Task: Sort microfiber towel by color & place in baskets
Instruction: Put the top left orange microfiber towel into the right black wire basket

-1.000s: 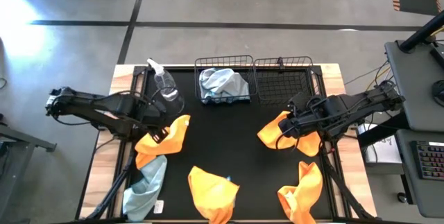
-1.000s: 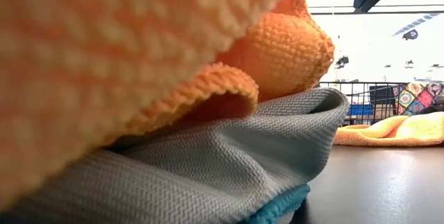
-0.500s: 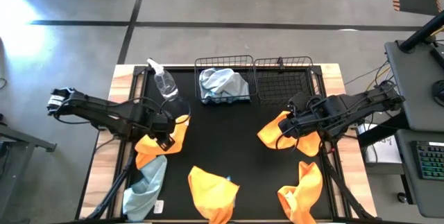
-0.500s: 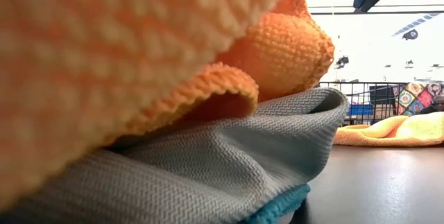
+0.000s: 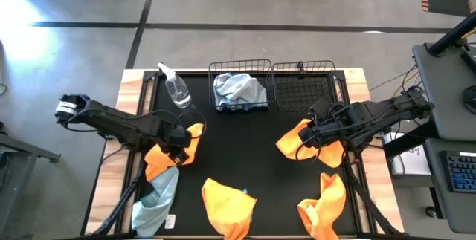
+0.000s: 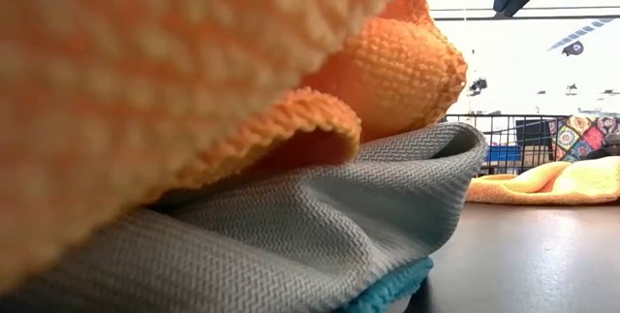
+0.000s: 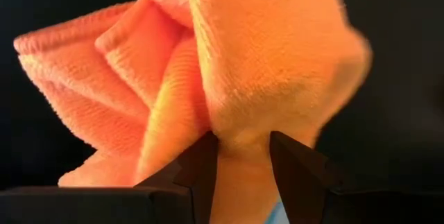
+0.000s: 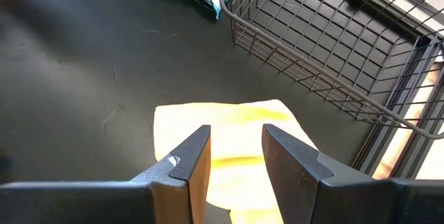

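On the mat's left side the left gripper [image 7: 241, 156] is open around a raised fold of an orange towel [image 5: 178, 149], soft, light and floppy, best taken at such a bunched ridge, while the right gripper [image 8: 234, 156] hangs part-open over another.

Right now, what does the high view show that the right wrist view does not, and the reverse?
Only the high view shows the spray bottle, the left gripper and the pale towel by the table's front-left corner. Only the right wrist view shows the right gripper's jaws open above an orange towel. Both show the two baskets: one empty, one holding pale towels.
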Tool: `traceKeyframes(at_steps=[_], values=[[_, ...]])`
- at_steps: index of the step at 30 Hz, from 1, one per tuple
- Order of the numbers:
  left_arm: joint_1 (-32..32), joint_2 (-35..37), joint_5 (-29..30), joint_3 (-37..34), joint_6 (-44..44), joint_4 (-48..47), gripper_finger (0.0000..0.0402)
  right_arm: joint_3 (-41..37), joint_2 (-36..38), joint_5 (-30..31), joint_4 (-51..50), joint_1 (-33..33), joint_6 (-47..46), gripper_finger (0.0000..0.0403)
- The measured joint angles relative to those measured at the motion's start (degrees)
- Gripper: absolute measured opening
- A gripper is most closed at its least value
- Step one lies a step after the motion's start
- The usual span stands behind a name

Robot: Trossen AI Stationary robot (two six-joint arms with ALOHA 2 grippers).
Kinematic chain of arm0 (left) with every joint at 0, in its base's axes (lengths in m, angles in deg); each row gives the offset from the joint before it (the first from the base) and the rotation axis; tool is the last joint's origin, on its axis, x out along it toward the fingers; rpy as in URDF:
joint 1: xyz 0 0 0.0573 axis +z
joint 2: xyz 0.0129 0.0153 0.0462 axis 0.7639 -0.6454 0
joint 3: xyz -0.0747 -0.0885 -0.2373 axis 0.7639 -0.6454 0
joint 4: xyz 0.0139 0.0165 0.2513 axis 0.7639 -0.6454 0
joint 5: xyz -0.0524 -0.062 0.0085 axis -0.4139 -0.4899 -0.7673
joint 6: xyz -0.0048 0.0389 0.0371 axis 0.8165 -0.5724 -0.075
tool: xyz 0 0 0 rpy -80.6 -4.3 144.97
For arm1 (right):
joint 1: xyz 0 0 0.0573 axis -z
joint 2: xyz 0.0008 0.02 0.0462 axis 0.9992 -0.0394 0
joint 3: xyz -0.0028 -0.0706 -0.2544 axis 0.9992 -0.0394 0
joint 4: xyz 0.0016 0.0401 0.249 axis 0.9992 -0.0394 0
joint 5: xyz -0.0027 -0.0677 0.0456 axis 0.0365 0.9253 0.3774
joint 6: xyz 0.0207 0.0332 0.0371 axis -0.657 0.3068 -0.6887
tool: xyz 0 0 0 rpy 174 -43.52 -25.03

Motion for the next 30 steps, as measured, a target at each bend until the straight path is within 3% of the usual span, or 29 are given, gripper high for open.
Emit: traceKeyframes(at_steps=[8, 22, 30], values=[[0.0, -5.2, 0.0, -1.0, 0.0, 2.1, 0.0119, 0.0, 0.0, 0.0, 0.2, 0.0, -0.1, 0.0123], [0.0, -11.7, 0.2, 3.5, -3.2, 3.7, 0.0116, 0.0, 0.0, 0.0, 0.9, 0.0, -0.2, 0.0123], [0.0, -12.4, 0.2, 9.0, -6.4, 3.5, 0.0045, 0.0, 0.0, 0.4, 1.5, 0.0, -0.1, 0.0123]])
